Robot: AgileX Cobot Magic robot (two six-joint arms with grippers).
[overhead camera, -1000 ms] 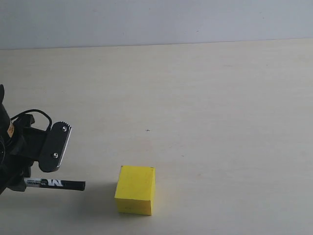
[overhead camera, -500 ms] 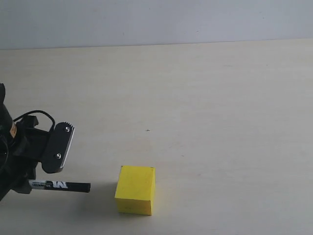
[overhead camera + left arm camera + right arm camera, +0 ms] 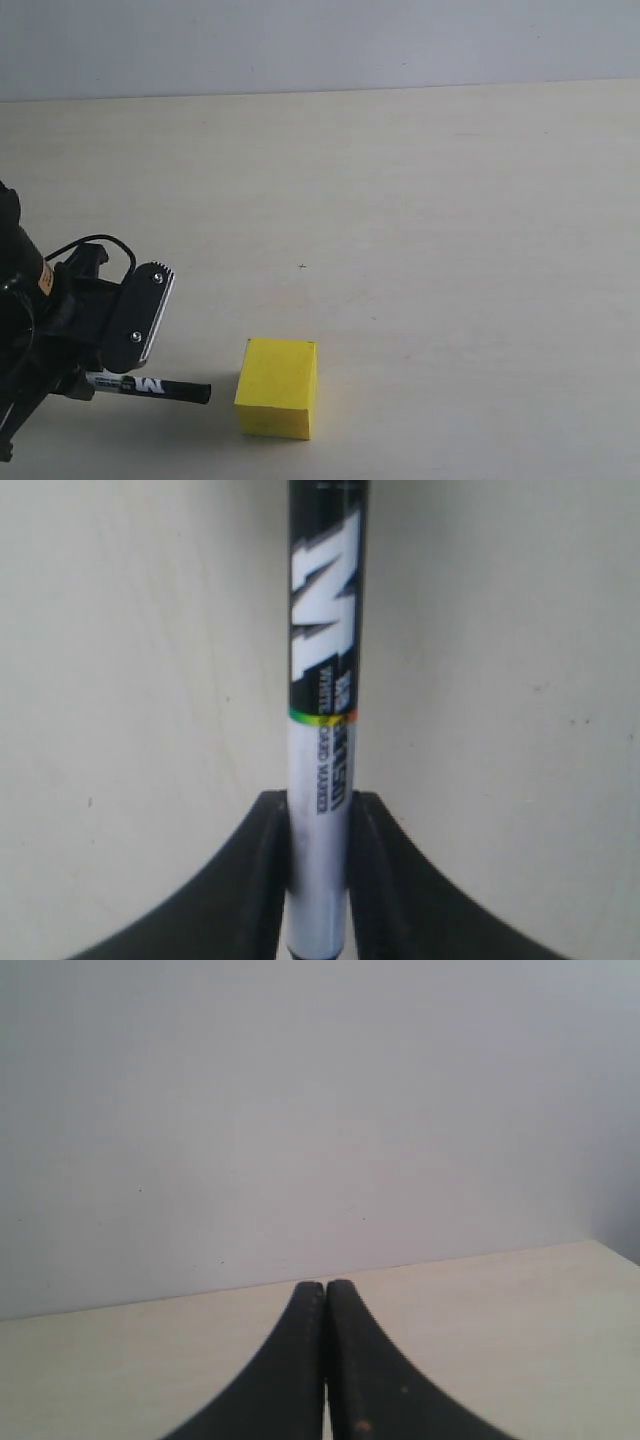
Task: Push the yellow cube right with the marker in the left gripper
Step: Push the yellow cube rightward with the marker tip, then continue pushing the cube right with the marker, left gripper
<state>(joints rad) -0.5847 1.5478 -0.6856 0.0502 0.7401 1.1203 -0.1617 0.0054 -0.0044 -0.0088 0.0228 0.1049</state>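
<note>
Just ahead of left gripper [image 3: 318, 822], clamped on whiteboard marker [image 3: 150, 386]: yellow cube [image 3: 277, 388], near cap tip, not touching. Keep barrel level, meet face centre, push slowly right to avoid twisting cube.

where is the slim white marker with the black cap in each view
Exterior view: slim white black-capped marker low left, tip aimed at the yellow cube, gap between.
Left wrist view: marker fills the picture's middle, clamped in the black left gripper.
Right wrist view: not in it.
Shared landmark: pale tabletop.
</note>
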